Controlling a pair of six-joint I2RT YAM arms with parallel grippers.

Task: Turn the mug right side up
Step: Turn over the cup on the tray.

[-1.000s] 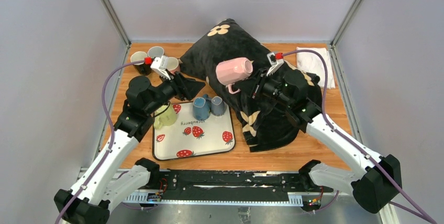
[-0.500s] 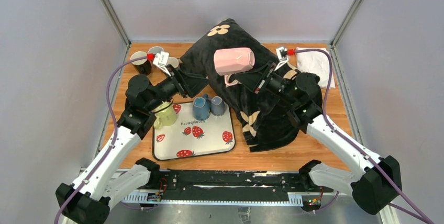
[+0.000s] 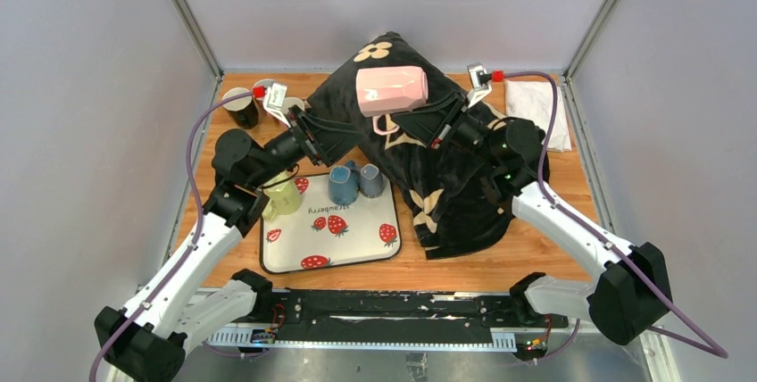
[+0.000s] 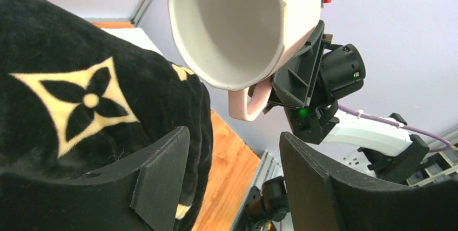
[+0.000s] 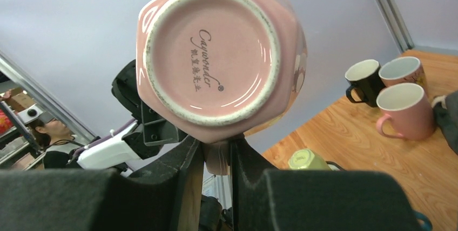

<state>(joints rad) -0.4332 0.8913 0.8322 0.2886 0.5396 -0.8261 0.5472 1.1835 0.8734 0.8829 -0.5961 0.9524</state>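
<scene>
Hanging on its side in the air above the black flower-print cushion (image 3: 446,177), the pink mug (image 3: 391,90) is neither upside down nor upright: its mouth faces the left arm and its stamped base faces the right wrist camera. The right tool (image 5: 217,151) is clamped on the handle (image 4: 246,104), which points downward, and carries the whole mug. The left tool (image 4: 235,136) waits just below and in front of the mouth with its jaws apart, holding nothing and touching nothing. I judge the task roughly half done: the mug is off the worktop (image 3: 544,239) and partly turned. What is left is turning the mouth upward, perhaps with the left tool's help, and setting the mug down, maybe near the strawberry tray (image 3: 357,248).
</scene>
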